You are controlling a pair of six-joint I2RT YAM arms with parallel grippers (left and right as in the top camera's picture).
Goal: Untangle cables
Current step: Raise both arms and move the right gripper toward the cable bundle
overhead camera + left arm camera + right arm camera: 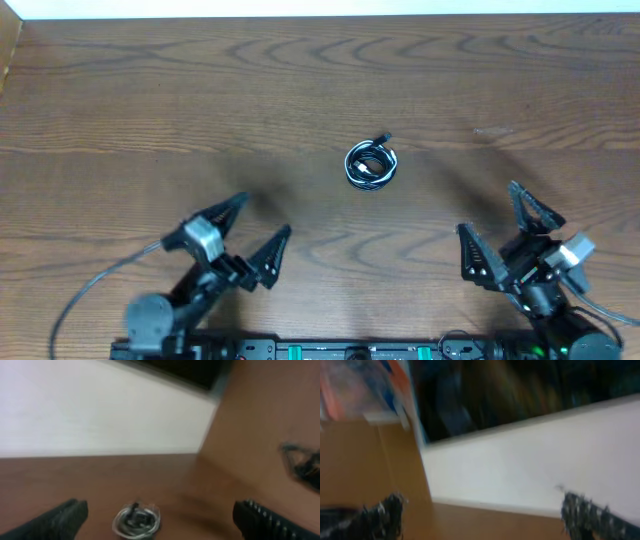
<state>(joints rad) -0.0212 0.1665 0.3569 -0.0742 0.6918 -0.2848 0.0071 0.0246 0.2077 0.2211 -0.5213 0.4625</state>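
The cables [371, 165] lie as one small coiled bundle of black and white cords on the wooden table, right of centre, with a black plug sticking out at the top. The bundle also shows in the left wrist view [136, 520], blurred, ahead between the fingers. My left gripper [263, 228] is open and empty at the front left, well short of the bundle. My right gripper [490, 225] is open and empty at the front right. In the right wrist view the open fingers [480, 515] frame only table and wall; the bundle is out of that view.
The wooden table [200, 100] ends at a white wall along the far edge. The arms' grey cables trail from the grippers, one looping at the left [80, 295]. The other arm shows dimly at the right of the left wrist view [302, 462].
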